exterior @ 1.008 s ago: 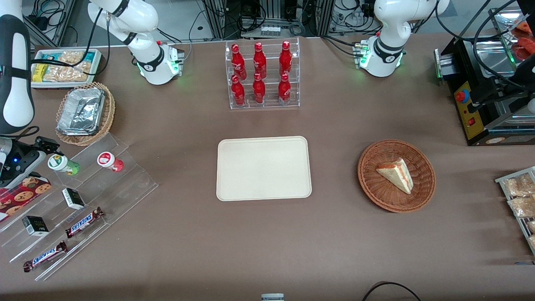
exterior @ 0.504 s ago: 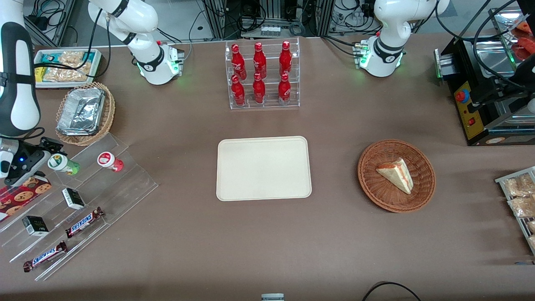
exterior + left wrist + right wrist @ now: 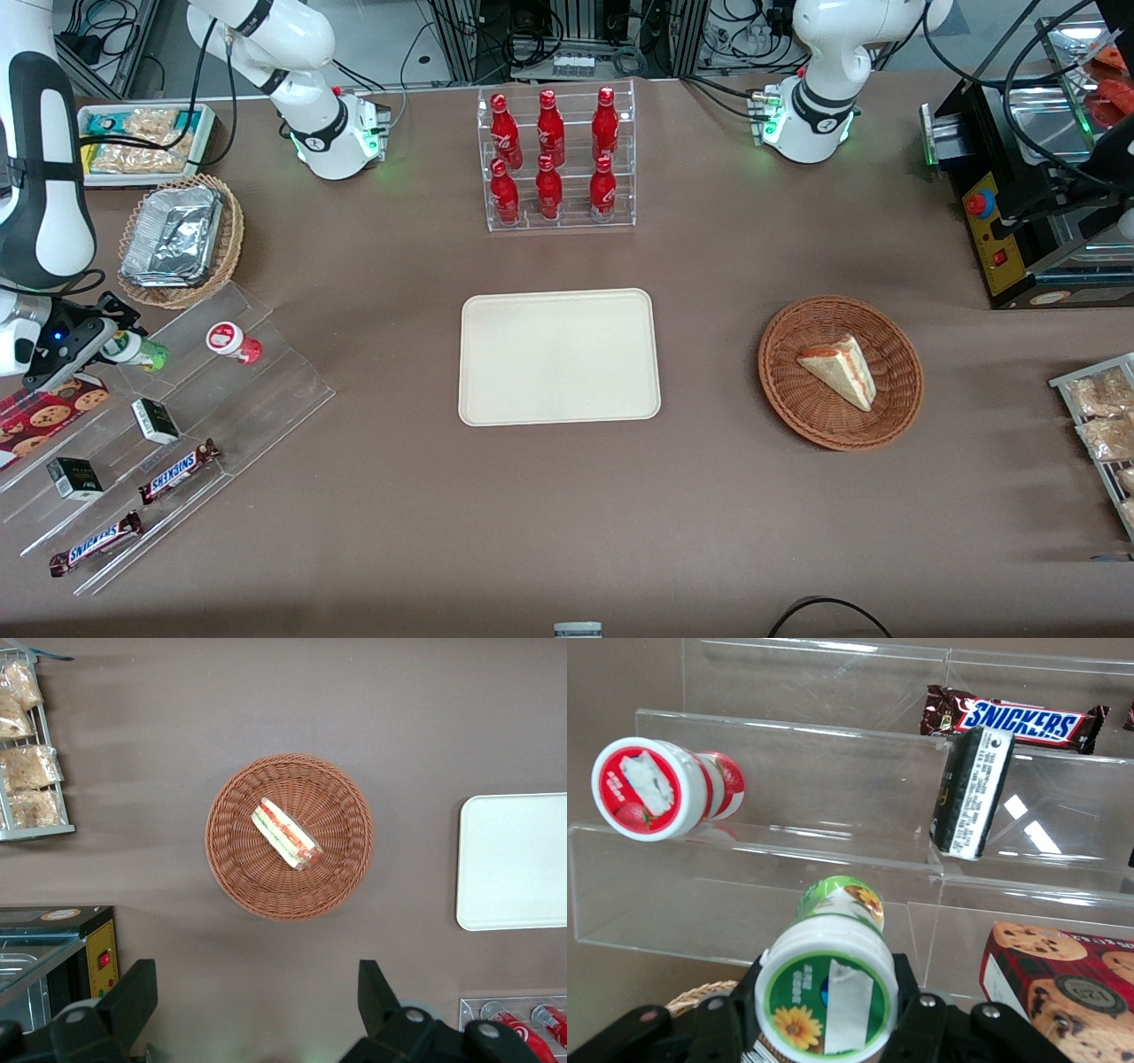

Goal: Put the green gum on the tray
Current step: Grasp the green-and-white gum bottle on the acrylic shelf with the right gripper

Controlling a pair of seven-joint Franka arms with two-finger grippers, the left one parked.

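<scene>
1. Nearest the front camera, low in the front frame at the working arm's end of the table, two brown chocolate bars (image 3: 180,470) lie on the lower steps of a clear stepped acrylic shelf (image 3: 266,390). Their wrappers read "SNICKERS" in blue letters.
2. One step up stand small black boxes (image 3: 155,420); their print is too small to read. Beside them is a red carton printed with cookies (image 3: 44,412).
3. On the top step lies the small green-bodied gum bottle with a white round lid (image 3: 826,992). Its lid label shows a yellow flower on green and has a white seal strip across it.
4. The right arm's black two-finger gripper (image 3: 106,339) is at that bottle. In the right wrist view its fingers press against both sides of the lid, so it appears to be holding the green gum. The bottle does not yet look lifted off the shelf.
5. Just beside it, one step lower, is a red-bodied bottle with a strawberry-marked lid (image 3: 232,342), apart from the gripper.
6. In the middle of the front frame sits the large flat cream rectangular tray (image 3: 558,356), bare and well apart from the shelf. The grasp looks made, while the lift, the carry and the release on the tray remain.
7. At the top of the frame, a clear rack holds six red bottles (image 3: 554,159) with white script that is not legible.
</scene>
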